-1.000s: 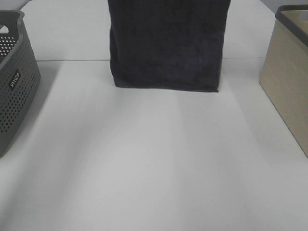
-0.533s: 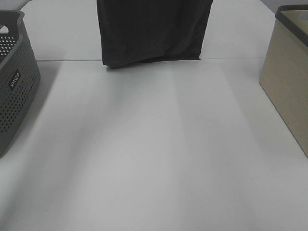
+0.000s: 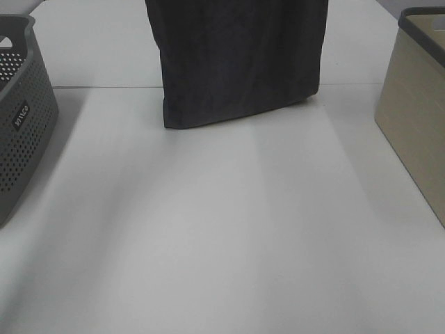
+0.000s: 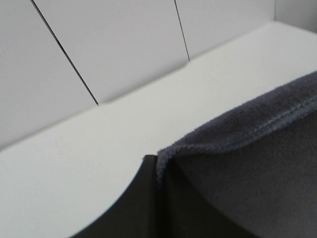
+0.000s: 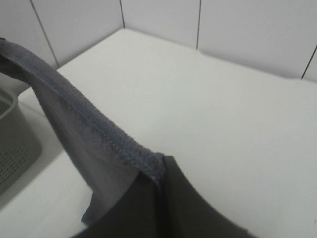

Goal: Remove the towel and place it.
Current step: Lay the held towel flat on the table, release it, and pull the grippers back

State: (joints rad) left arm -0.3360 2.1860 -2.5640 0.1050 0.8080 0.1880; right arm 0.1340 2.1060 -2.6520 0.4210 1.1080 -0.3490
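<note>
The dark charcoal towel (image 3: 240, 62) hangs down from above the exterior high view at the back middle of the white table (image 3: 222, 229). Its bottom edge slants, lower on the left. Neither gripper shows in that view. In the left wrist view my left gripper (image 4: 157, 166) is shut on the towel's (image 4: 257, 168) stitched upper corner. In the right wrist view my right gripper (image 5: 159, 173) is shut on the other upper corner, and the towel's (image 5: 84, 134) hem stretches away from it. Whether the bottom edge touches the table I cannot tell.
A grey perforated basket (image 3: 21, 118) stands at the table's left edge and also shows in the right wrist view as the grey basket (image 5: 15, 144). A beige basket (image 3: 417, 118) stands at the right edge. A seam crosses the table behind the towel's bottom edge.
The towel's bottom edge rose and shifted left half a second ago, then dropped again. It now hangs tilted, left corner lower, instead of level as one second ago.
</note>
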